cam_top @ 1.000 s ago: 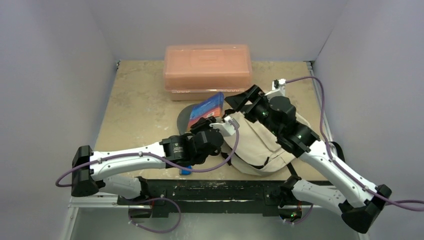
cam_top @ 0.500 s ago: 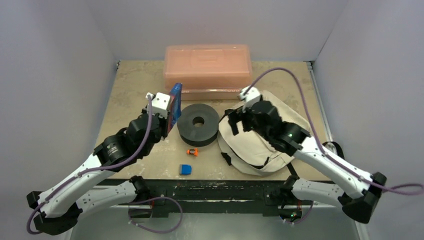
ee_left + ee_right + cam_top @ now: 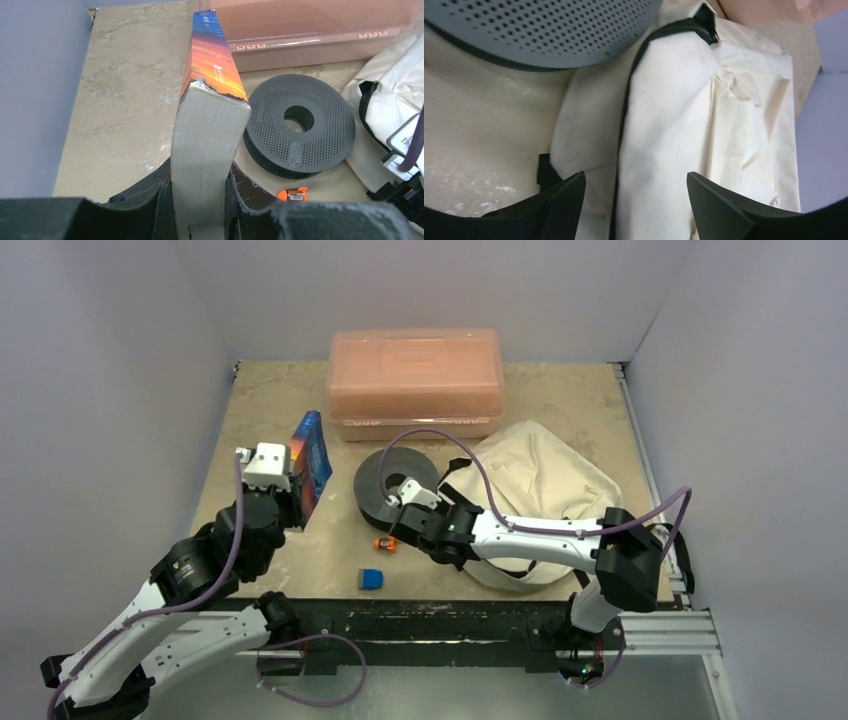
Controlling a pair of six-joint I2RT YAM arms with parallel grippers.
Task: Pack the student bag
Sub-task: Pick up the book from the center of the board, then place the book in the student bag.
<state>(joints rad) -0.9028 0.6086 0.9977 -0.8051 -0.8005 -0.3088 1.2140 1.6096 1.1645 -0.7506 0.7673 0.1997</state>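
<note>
Worktop [image 3: 260, 420] of beige marbled board, walled in plain grey on three sides. At the far edge a salmon-pink plastic box [image 3: 415, 380] is set, lid down. Just in front of it a grey perforated disc [image 3: 375, 480] is laid flat. The student bag [image 3: 545, 475] is slumped on the right half, its left edge against the disc, no open mouth to be seen. A paperback book [image 3: 212, 60] is clamped at its lower end between the left fingers [image 3: 159, 197] and held upright over the left side, presumably so that it can be slid in edgewise. The right fingers [image 3: 561, 202] are spread apart, empty, low over the bag's black zip line beside the disc, judged placed to take the opening. A small orange item [image 3: 384, 543] and a small blue item [image 3: 371, 579] are left loose near the front.
</note>
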